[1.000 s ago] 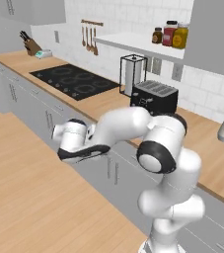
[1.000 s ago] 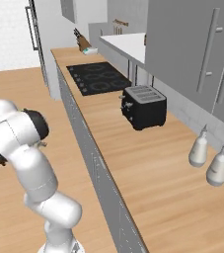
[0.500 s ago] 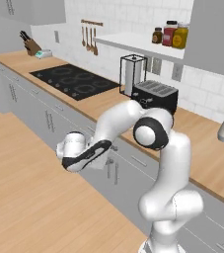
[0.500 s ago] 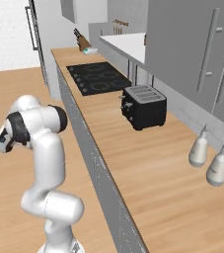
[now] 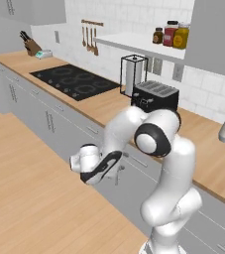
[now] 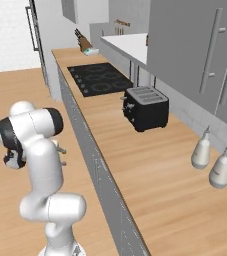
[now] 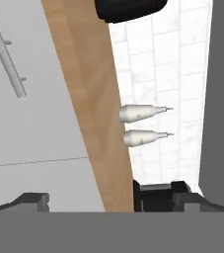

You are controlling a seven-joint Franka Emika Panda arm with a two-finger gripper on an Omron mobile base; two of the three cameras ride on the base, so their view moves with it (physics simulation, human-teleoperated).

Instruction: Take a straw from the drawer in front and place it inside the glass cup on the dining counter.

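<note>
Low at six o'clock in the left base view, the gripper [image 5: 90, 167] hangs before the grey cabinet fronts under the desk [image 5: 109, 105]; whether its fingers stand wide or narrow I cannot tell. At ten o'clock in the hand view, the drawer [image 7: 29, 99] sits closed, its bar handle [image 7: 7, 59] untouched. This looks like the reaching step: next, line up on that handle and pull, as the straw is presumably inside.
</note>
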